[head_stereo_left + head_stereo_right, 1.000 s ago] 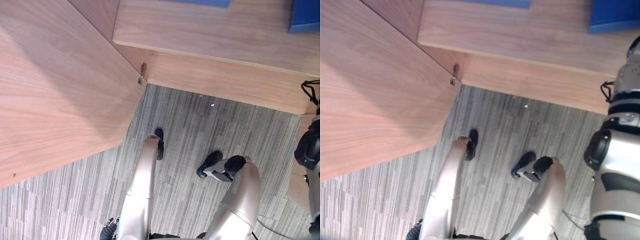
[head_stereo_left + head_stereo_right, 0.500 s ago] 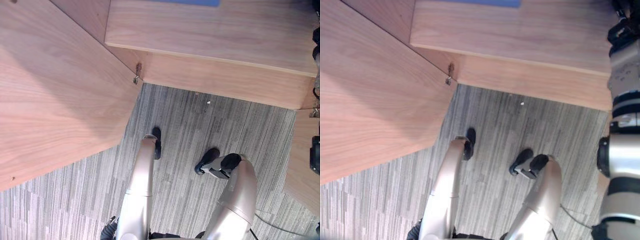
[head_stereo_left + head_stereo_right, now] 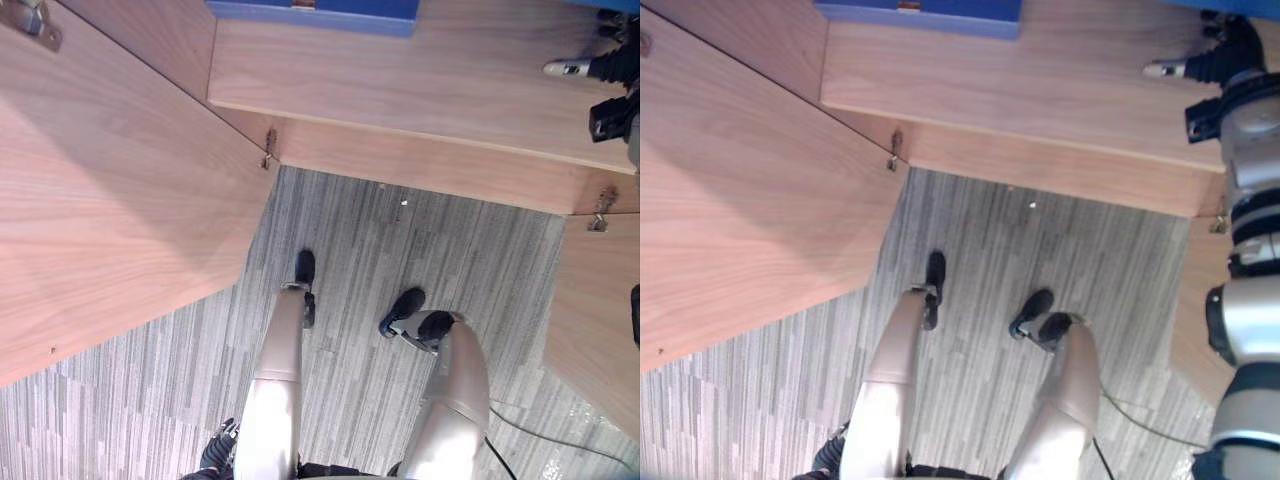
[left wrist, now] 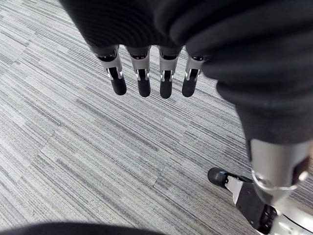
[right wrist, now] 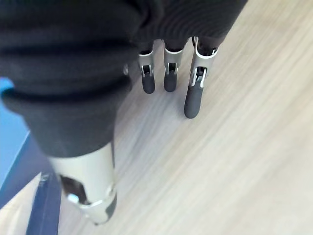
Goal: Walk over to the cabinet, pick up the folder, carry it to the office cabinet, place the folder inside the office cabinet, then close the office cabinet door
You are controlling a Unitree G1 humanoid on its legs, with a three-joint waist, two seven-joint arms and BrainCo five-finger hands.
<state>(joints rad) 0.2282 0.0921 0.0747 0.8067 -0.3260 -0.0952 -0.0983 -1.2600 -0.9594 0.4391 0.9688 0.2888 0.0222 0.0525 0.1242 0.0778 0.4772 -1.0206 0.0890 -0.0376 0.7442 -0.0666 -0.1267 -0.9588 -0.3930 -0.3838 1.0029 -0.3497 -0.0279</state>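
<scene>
Your left hand (image 4: pixel 139 68) hangs low over the grey carpet (image 3: pixel 150 400). Its fingers (image 4: pixel 165 85) are straight and loose and hold nothing. On your left, an open wooden door (image 3: pixel 110 200) sticks out over the carpet and blocks that side. A second door (image 3: pixel 590 310) is open on your right. Past the carpet is the cabinet's wooden shelf (image 3: pixel 400 90). Your right hand (image 3: pixel 1220 65) is over it, with fingers (image 5: pixel 193 100) straight and holding nothing. The blue folder (image 3: pixel 312 12) lies further back on the shelf, close to that hand.
</scene>
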